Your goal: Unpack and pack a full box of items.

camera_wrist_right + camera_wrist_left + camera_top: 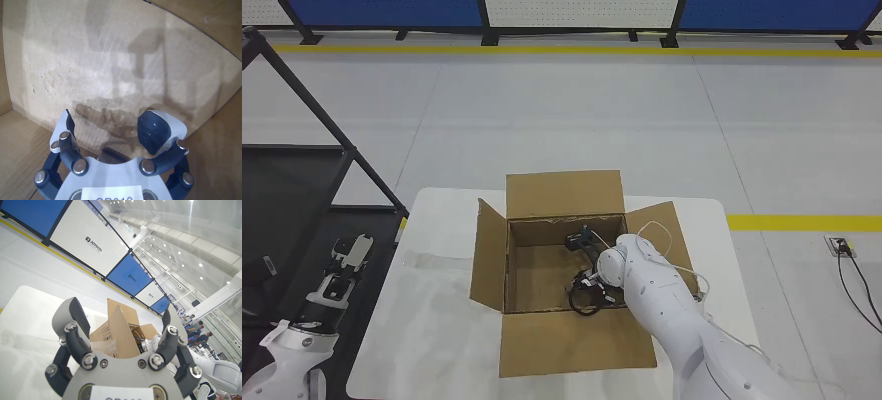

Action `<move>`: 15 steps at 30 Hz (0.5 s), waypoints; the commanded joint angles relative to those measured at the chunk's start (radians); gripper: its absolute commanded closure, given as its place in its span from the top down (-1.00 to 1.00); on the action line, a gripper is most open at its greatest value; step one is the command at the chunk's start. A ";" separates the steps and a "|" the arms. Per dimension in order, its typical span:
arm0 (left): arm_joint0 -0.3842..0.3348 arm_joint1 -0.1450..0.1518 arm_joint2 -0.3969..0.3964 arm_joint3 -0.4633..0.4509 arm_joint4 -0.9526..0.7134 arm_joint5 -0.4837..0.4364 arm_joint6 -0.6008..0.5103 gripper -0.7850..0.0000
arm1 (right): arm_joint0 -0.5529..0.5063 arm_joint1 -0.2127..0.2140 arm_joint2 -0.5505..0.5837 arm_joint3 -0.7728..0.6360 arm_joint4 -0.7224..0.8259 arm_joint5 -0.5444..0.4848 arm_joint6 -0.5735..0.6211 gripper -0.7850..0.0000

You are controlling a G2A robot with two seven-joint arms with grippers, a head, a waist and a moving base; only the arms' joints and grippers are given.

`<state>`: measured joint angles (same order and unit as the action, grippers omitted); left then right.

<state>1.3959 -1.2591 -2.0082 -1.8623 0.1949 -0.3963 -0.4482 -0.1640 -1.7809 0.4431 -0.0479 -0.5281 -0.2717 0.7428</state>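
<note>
There is one brown cardboard box point(564, 345), and it has four flaps point(564, 192) folded open, one on each side. It rests on one white rounded-corner table point(432, 330). There are two grey-and-black robot grippers, the left gripper point(122, 306) and the right gripper point(107, 111). Each has two fingers point(153, 128) faced with black textured pads, making four fingers in all, and both pairs are spread apart. Inside the box, one piece of clear crinkled plastic point(105, 121) lies between the right gripper's fingers; what it holds cannot be made out. One black metal frame point(302, 110) stands beside the table.
</note>
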 commanded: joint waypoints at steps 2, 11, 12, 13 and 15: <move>0.004 0.000 0.004 -0.003 0.004 0.004 0.006 1.00 | -0.016 0.013 -0.008 -0.007 -0.031 -0.082 -0.123 1.00; 0.019 0.005 0.048 -0.016 0.048 0.003 0.041 1.00 | -0.068 0.047 -0.031 -0.006 -0.122 -0.168 -0.520 1.00; 0.020 0.006 0.052 -0.018 0.051 0.003 0.044 1.00 | -0.074 0.050 -0.033 -0.004 -0.129 -0.174 -0.551 1.00; 0.020 0.006 0.055 -0.020 0.054 0.003 0.048 1.00 | -0.077 0.053 -0.035 -0.003 -0.137 -0.181 -0.577 1.00; 0.023 0.007 0.061 -0.024 0.061 0.003 0.058 1.00 | -0.085 0.059 -0.037 0.003 -0.149 -0.191 -0.641 1.00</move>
<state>1.4173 -1.2524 -1.9503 -1.8840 0.2517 -0.3935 -0.3959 -0.2444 -1.7250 0.4074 -0.0478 -0.6713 -0.4572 0.1377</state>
